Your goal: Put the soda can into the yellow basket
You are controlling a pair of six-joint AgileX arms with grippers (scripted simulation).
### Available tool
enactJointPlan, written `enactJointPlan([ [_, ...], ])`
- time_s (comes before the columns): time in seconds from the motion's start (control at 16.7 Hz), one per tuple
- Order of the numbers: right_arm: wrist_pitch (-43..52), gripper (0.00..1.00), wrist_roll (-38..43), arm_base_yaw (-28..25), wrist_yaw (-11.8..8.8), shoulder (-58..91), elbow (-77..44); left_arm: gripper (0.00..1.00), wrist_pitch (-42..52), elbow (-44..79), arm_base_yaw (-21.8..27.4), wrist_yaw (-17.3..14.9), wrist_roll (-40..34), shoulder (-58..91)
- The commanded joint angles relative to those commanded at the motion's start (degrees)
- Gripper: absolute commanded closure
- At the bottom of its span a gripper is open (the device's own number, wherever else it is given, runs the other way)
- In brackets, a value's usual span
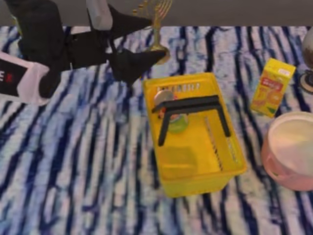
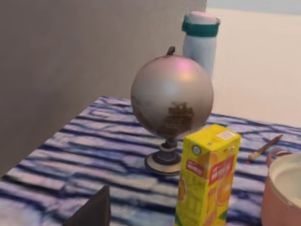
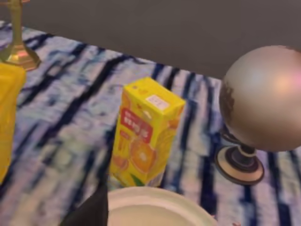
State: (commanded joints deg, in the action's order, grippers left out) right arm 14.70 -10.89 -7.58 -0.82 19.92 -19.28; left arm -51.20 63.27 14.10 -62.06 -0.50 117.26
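The soda can (image 1: 172, 113) lies inside the yellow basket (image 1: 195, 183) near its far left corner. Its silver top points away and its green end sits toward the basket's middle, with the folded black handle (image 1: 193, 105) crossing over it. My left gripper (image 1: 156, 37) hovers just beyond the basket's far left corner, open and holding nothing. In the left wrist view only one dark finger (image 2: 94, 209) shows. My right arm is outside the top view. The right wrist view shows one of its fingers (image 3: 91, 212) standing off to the side over the pink tub's rim.
A gold candlestick (image 1: 157, 29) stands right by the left gripper. To the basket's right stand a yellow juice carton (image 1: 273, 87), a round pink tub (image 1: 292, 149) and a globe (image 1: 309, 58). A white bottle (image 2: 201, 40) and a pencil (image 2: 265, 148) lie beyond the globe.
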Motion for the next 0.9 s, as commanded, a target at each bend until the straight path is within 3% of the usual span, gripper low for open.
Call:
enactJointPlan([
  [0.9, 53.7, 0.00, -38.8, -23.5, 1.2, 86.4, -81.5, 0.00, 40.3, -48.2, -12.2, 47.5, -1.8, -91.7],
])
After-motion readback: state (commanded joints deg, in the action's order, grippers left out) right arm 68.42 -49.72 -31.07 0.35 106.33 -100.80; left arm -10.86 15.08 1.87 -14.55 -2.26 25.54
